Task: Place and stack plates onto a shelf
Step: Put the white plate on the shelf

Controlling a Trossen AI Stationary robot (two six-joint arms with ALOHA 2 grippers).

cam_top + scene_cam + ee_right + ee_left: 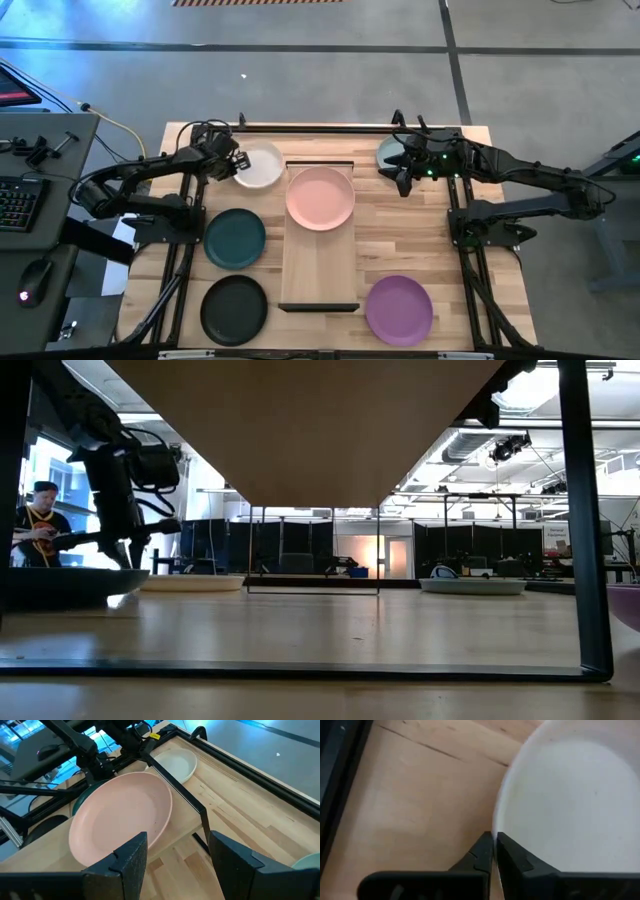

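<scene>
At the far left, the round matte white plate (570, 795) sits on the desk (440, 250) just left of the long pale wooden shelf (318, 262), its rim pinched by your left pincer (495, 851). The round matte pink plate (320, 197) lies on the shelf's far end. Your right pincer (177, 850) hangs spread, right of the shelf.

- shelf (318, 268) lies lengthwise in the table's (470, 270) centre, far to near
- one plate (320, 198) on shelf's far half
- far-left plate (260, 166) just left of shelf's far end; left gripper (236, 163) at its left rim
- far-right plate (392, 152) under right gripper (402, 172)
- two plates (235, 238) (234, 309) left of shelf, one behind other
- near-right plate (399, 309) right of shelf's near end
</scene>
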